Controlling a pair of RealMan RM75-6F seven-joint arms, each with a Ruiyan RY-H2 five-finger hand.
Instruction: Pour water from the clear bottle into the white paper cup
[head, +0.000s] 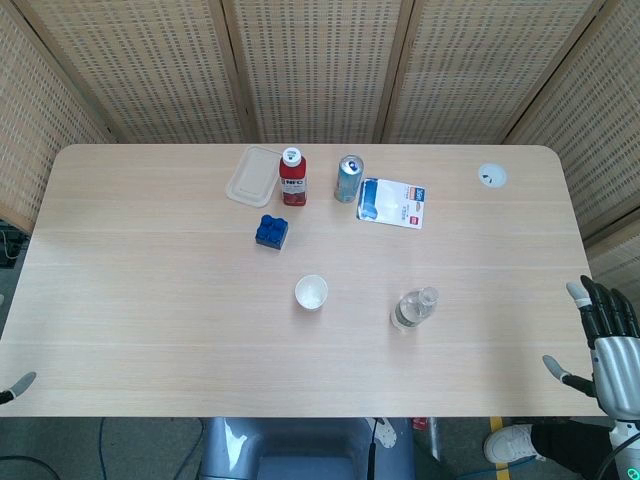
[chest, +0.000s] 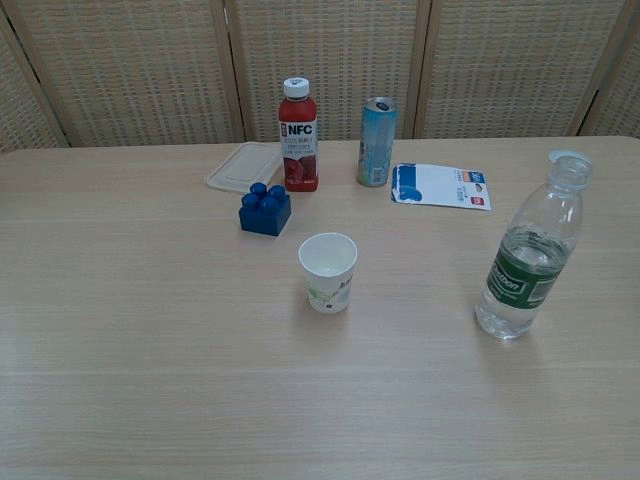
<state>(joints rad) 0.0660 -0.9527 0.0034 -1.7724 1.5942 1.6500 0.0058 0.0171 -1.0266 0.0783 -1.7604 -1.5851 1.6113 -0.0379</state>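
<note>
The white paper cup (head: 311, 292) (chest: 328, 272) stands upright and empty near the middle of the table. To its right stands the clear bottle (head: 413, 310) (chest: 530, 262), upright, with a green label, no cap and water in its lower part. My right hand (head: 603, 340) hangs beyond the table's right edge, well right of the bottle, with its fingers spread and nothing in it. Only a fingertip of my left hand (head: 16, 386) shows at the lower left corner, far from the cup. Neither hand appears in the chest view.
Behind the cup are a blue brick (head: 271, 231) (chest: 265, 209), a red NFC juice bottle (head: 292, 177) (chest: 298, 136), a clear plastic box (head: 253, 176) (chest: 244, 166), a drinks can (head: 348, 178) (chest: 376, 142) and a blue-white leaflet (head: 392, 202) (chest: 441, 186). A white disc (head: 491, 176) lies far right.
</note>
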